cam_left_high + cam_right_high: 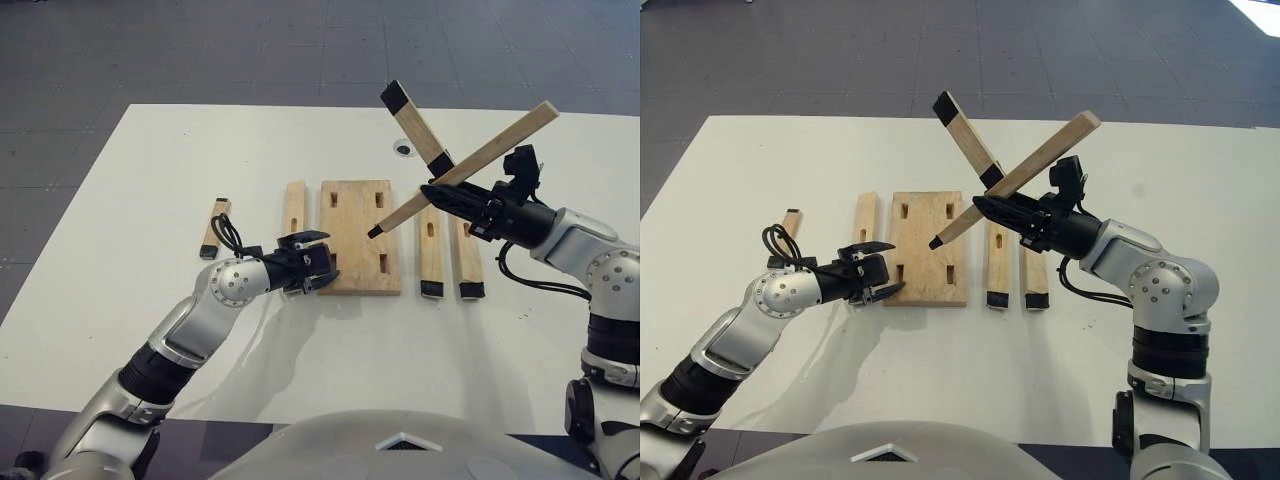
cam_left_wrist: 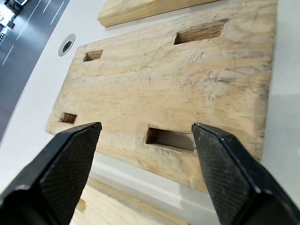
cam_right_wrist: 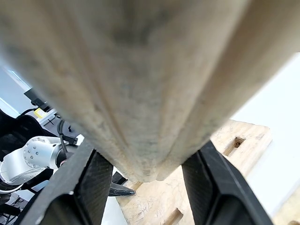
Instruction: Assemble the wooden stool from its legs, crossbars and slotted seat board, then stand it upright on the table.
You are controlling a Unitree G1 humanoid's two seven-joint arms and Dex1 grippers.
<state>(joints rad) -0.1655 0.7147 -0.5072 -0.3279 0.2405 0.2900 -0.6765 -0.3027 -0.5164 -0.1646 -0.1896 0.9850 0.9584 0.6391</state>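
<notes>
The slotted seat board [image 1: 352, 222] lies flat in the middle of the table. My left gripper [image 1: 314, 263] is open at the board's near left corner, its fingers [image 2: 70, 164] straddling the edge beside a slot [image 2: 169, 138]. My right gripper [image 1: 441, 191] is shut on a crossed leg and crossbar [image 1: 470, 160], held in the air above the board's right side. One black-tipped end [image 1: 375, 231] of the pair points down toward the board, and another [image 1: 396, 97] points up and away. The held wood [image 3: 140, 70] sits between the right fingers [image 3: 89, 187].
A short crossbar [image 1: 213, 228] lies at the far left, and a longer piece [image 1: 293, 208] lies just left of the board. Two black-tipped legs [image 1: 430, 255] [image 1: 468, 262] lie right of it. A round hole [image 1: 404, 148] is in the tabletop behind.
</notes>
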